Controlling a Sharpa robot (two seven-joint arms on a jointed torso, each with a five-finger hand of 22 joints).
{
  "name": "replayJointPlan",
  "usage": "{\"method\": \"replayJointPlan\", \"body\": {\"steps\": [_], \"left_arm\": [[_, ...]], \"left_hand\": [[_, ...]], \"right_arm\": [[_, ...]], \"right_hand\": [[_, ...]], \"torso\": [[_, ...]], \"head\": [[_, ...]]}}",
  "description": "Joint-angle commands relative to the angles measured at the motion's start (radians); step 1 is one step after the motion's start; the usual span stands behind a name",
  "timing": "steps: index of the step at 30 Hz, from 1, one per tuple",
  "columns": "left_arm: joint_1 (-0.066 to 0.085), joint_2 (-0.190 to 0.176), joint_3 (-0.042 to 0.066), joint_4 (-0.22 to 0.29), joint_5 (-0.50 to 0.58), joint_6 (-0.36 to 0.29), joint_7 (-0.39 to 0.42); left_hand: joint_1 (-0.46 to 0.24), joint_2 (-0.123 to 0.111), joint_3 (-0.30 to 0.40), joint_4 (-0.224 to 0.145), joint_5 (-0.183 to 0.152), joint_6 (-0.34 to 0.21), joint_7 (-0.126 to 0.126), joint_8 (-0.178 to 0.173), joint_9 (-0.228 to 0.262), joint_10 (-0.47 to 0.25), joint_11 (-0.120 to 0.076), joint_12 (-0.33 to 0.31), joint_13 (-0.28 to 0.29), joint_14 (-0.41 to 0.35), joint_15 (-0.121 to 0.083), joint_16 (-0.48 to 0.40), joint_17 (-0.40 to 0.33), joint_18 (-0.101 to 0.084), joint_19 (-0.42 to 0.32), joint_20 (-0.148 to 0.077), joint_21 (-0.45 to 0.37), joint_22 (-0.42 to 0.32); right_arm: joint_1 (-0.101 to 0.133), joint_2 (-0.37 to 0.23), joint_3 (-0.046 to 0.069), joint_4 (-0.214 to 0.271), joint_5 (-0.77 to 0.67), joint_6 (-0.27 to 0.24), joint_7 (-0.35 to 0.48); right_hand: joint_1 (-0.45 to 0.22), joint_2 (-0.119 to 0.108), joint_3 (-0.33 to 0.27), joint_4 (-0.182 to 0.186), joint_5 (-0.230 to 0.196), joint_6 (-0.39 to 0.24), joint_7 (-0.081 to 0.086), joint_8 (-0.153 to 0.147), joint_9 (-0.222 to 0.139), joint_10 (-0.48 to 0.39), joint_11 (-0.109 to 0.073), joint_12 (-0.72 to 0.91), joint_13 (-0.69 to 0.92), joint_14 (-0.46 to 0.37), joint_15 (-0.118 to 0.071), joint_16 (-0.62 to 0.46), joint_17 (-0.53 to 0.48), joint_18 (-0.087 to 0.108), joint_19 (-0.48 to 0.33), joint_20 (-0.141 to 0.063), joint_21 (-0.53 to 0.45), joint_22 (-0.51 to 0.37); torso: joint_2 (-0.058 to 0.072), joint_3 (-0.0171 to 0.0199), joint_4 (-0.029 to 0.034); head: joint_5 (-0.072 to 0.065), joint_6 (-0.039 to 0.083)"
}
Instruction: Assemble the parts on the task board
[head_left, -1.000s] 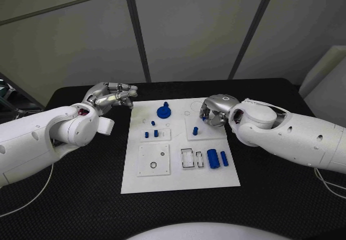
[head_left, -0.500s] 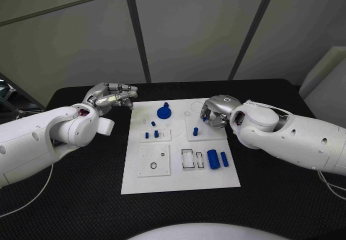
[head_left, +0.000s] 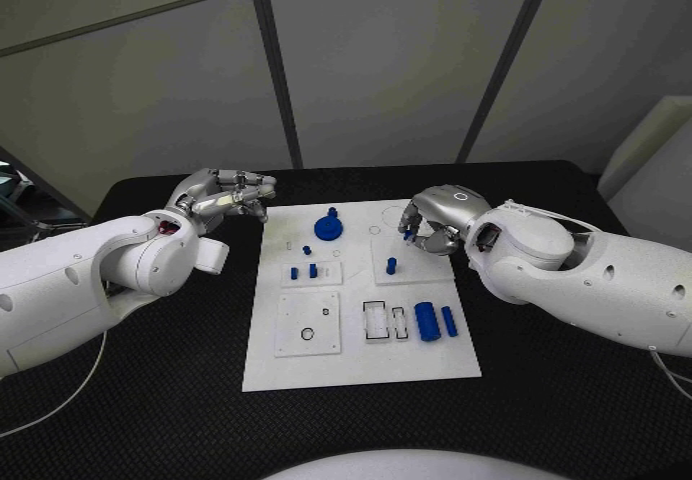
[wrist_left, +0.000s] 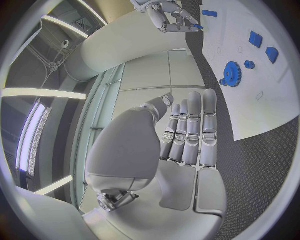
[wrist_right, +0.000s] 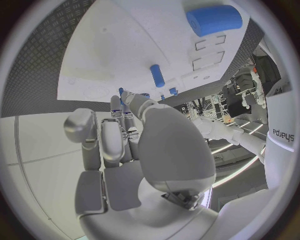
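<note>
The white task board (head_left: 361, 345) lies in the middle of the black table. On it a blue gear (head_left: 329, 225) sits at the far end, a blue peg (head_left: 389, 264) stands right of centre, and a thick blue cylinder (head_left: 426, 318) lies beside a thinner bar (head_left: 449, 318). My right hand (head_left: 433, 222) hovers over the board's far right part and pinches a small blue part (head_left: 408, 232) at its fingertips; the left wrist view also shows this part (wrist_left: 197, 26). My left hand (head_left: 224, 195) hangs off the board's far left corner, holding nothing, its fingers (wrist_left: 190, 130) stretched out side by side.
Two small blue pieces (head_left: 303, 269) stand in the board's left-centre plate. Rectangular slots (head_left: 384, 318) lie left of the cylinder. A ring (head_left: 307, 331) marks the near left plate. Black table (head_left: 159, 380) surrounds the board.
My right hand has risen slightly away from the standing peg, toward the far side of the board. The left hand has stayed put.
</note>
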Motion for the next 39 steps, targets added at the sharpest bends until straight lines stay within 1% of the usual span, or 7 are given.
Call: {"method": "replayJointPlan", "body": {"steps": [1,10,19,23,28,37,39], "left_arm": [[0.001,0.002,0.001,0.0,-0.005,0.008,0.001],[0.001,0.009,0.001,-0.006,-0.005,0.009,0.001],[0.002,0.024,0.001,-0.016,-0.005,0.01,0.001],[0.002,0.033,0.001,-0.022,-0.005,0.011,0.001],[0.002,0.041,0.001,-0.027,-0.005,0.011,0.002],[0.002,0.051,0.001,-0.035,-0.005,0.011,0.004],[0.002,0.053,0.001,-0.036,-0.005,0.011,0.005]], "left_hand": [[0.0,0.014,-0.007,0.0,-0.001,0.005,0.0,0.003,0.0,-0.007,0.0,0.005,-0.001,-0.005,0.004,-0.004,-0.001,-0.003,0.006,0.001,-0.007,-0.002],[-0.001,0.014,-0.008,0.001,-0.001,0.006,0.0,0.003,0.0,-0.008,0.0,0.005,-0.002,-0.005,0.004,-0.004,-0.002,-0.004,0.005,0.001,-0.007,-0.002],[-0.001,0.014,-0.008,0.001,-0.001,0.006,0.0,0.003,0.0,-0.008,0.0,0.005,-0.002,-0.005,0.004,-0.004,-0.002,-0.004,0.005,0.001,-0.007,-0.002],[-0.002,0.014,-0.009,0.001,-0.001,0.006,0.0,0.003,0.0,-0.009,0.0,0.005,-0.002,-0.006,0.004,-0.005,-0.003,-0.004,0.005,0.001,-0.008,-0.003],[-0.002,0.014,-0.009,0.001,-0.001,0.006,0.0,0.003,0.0,-0.009,0.0,0.005,-0.002,-0.006,0.004,-0.005,-0.003,-0.004,0.005,0.001,-0.008,-0.003],[-0.002,0.014,-0.009,0.001,-0.001,0.005,0.0,0.003,0.0,-0.009,0.001,0.005,-0.002,-0.007,0.004,-0.006,-0.003,-0.004,0.004,0.001,-0.009,-0.003],[-0.002,0.014,-0.009,0.001,-0.001,0.005,0.0,0.003,0.0,-0.009,0.001,0.005,-0.002,-0.007,0.004,-0.006,-0.003,-0.004,0.004,0.001,-0.009,-0.003]], "right_arm": [[0.003,-0.009,0.016,0.045,-0.001,-0.058,-0.004],[0.003,-0.011,0.045,0.196,0.053,-0.105,0.022],[0.002,0.08,0.044,0.167,0.096,-0.082,0.052],[-0.001,0.123,0.011,0.141,0.102,-0.071,0.068],[-0.007,0.155,-0.026,0.116,0.104,-0.054,0.079],[-0.04,0.193,-0.046,0.078,0.105,-0.021,0.089],[-0.045,0.199,-0.059,0.07,0.105,-0.014,0.09]], "right_hand": [[-0.012,0.001,0.004,0.0,0.002,0.01,0.001,0.003,0.002,0.006,-0.001,-0.004,-0.001,0.038,-0.01,0.006,0.002,-0.006,0.009,-0.001,0.005,0.003],[-0.013,-0.001,0.004,-0.001,0.004,0.01,0.001,0.003,0.002,0.008,-0.002,-0.005,-0.001,0.039,-0.01,0.009,0.005,-0.008,0.014,-0.002,0.012,0.014],[-0.014,-0.001,0.004,-0.001,0.004,0.011,0.001,0.002,0.002,0.009,-0.002,-0.006,-0.002,0.039,-0.01,0.009,0.005,-0.008,0.014,-0.003,0.013,0.015],[-0.014,-0.001,0.004,-0.001,0.005,0.011,0.001,0.002,0.002,0.009,-0.002,-0.007,-0.002,0.039,-0.01,0.009,0.005,-0.007,0.014,-0.003,0.013,0.014],[-0.014,0.0,0.005,-0.002,0.006,0.01,0.001,0.001,0.002,0.009,-0.001,-0.008,-0.002,0.039,-0.01,0.009,0.005,-0.008,0.014,-0.004,0.013,0.015],[-0.016,0.0,0.005,-0.002,0.007,0.01,0.002,0.001,0.002,0.009,-0.001,-0.009,-0.003,0.04,-0.01,0.01,0.005,-0.008,0.014,-0.004,0.014,0.016],[-0.016,0.0,0.005,-0.002,0.007,0.01,0.002,0.001,0.002,0.009,-0.001,-0.009,-0.003,0.04,-0.01,0.01,0.005,-0.008,0.014,-0.004,0.014,0.016]], "torso": [[0.0,0.0002,0.0009],[-0.001,-0.0019,0.0002],[0.002,-0.0008,0.0015],[0.002,-0.001,-0.0004],[0.002,-0.0011,0.0007],[0.002,-0.001,-0.0015],[0.002,-0.0016,-0.0007]], "head": [[0.007,0.004],[0.032,0.005],[0.094,-0.006],[0.136,-0.021],[0.16,-0.033],[0.181,-0.048],[0.184,-0.052]]}}
